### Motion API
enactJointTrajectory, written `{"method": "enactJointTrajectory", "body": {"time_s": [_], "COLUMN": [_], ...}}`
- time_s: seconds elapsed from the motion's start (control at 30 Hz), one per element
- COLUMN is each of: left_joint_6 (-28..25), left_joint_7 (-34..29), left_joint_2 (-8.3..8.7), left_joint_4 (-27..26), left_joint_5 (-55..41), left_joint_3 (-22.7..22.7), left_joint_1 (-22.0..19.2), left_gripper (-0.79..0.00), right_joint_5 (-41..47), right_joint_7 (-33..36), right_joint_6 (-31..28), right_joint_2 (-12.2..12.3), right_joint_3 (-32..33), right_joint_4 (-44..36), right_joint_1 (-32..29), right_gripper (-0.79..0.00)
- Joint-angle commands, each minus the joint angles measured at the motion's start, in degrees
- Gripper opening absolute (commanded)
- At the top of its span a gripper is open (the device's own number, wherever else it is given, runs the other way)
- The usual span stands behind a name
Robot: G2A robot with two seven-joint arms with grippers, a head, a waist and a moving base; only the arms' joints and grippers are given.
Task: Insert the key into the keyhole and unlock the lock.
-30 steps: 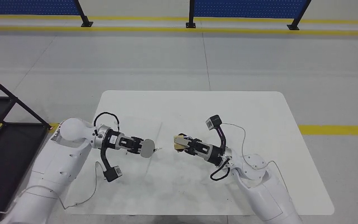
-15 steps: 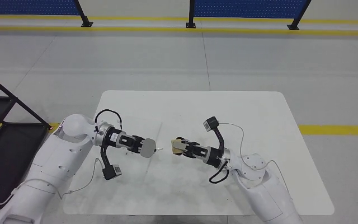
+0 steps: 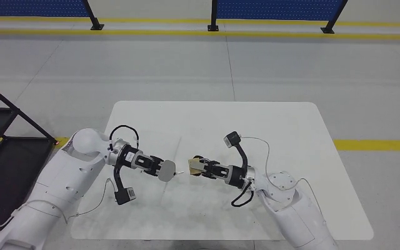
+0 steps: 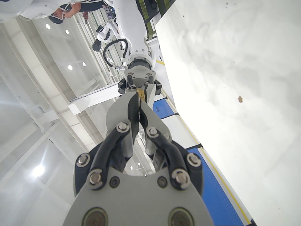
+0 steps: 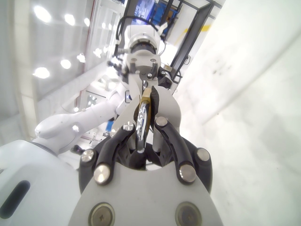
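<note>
White table (image 3: 281,125), wide margin of top all round the work. Above its middle, well in from every edge, left gripper (image 3: 167,170) clenched the key (image 3: 179,172); right gripper (image 3: 199,167) clamped the brass lock (image 3: 195,164). Key tip sat just beside lock; contact unclear.

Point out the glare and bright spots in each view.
Top view: even light, no glare on the table. Left wrist view: ceiling lamps flare beside the left gripper. Right wrist view: lamps mirror as bright dots on the lock in the right gripper, and the table beside it glares white.
</note>
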Motion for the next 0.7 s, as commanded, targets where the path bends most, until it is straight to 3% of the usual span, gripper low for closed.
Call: {"method": "enactJointTrajectory", "body": {"time_s": [0.0, 0.67], "left_joint_6": [0.1, 1.1], "left_joint_7": [-0.1, -1.1], "left_joint_2": [0.0, -0.21], "left_joint_4": [0.1, 0.9], "left_joint_5": [-0.1, -0.8], "left_joint_3": [0.2, 3.1], "left_joint_1": [-0.1, -1.7], "left_gripper": [-0.785, -0.785], "right_joint_5": [0.0, 0.5], "right_joint_7": [-0.1, -0.9], "right_joint_6": [0.0, -0.3], "right_joint_2": [0.0, 0.3], "right_joint_3": [-0.1, -1.5], "right_joint_4": [0.1, 0.8], "right_joint_1": [0.1, 0.9], "right_gripper": [-0.785, -0.785]}}
